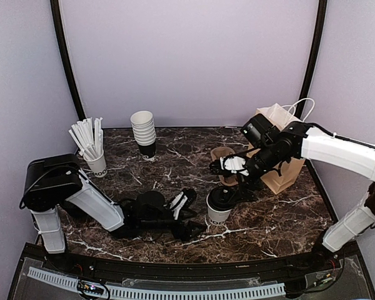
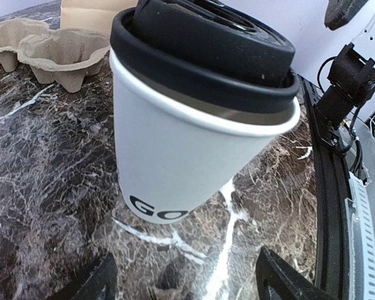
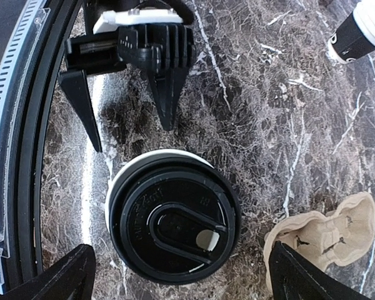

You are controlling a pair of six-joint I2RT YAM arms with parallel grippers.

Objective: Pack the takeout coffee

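Top view: the lidded coffee cup point(image 1: 219, 206) stands upright on the marble bench point(image 1: 175, 162). The left claw point(image 1: 192, 214) lies just left of the cup, spread and not touching it. The right claw point(image 1: 228, 167) hangs open behind the cup.

Left wrist: the cup stands free, with a cardboard carrier point(image 2: 50, 53) behind it.

Right wrist: the cup's black lid point(image 3: 173, 225) shows between wide-apart fingers point(image 3: 59, 278).

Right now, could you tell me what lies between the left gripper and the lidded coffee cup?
Only bare marble table: the right wrist view shows the left gripper open, just short of the coffee cup, nothing between.
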